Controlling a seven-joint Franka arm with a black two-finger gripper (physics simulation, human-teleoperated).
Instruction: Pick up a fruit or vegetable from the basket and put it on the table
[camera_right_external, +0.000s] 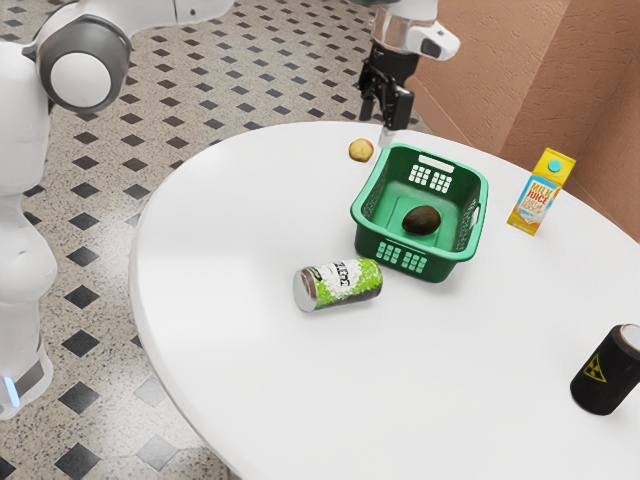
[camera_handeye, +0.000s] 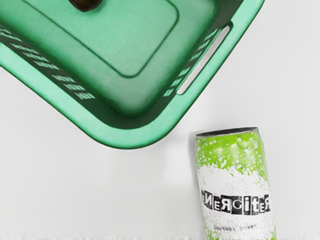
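Note:
My gripper is up over the far side of the table, near the basket's far rim; whether it is open or shut cannot be told. The green basket holds a dark avocado on its floor. Outside the basket, beside its far corner, a small yellow-red fruit lies on the white table. In the wrist view, the green basket appears below the hand, with part of the dark avocado at the picture's edge.
A green-and-white can lies on its side by the basket's near corner, and the wrist view has this can too. A yellow juice carton stands toward the exterior view's right, and a black can is at the near right.

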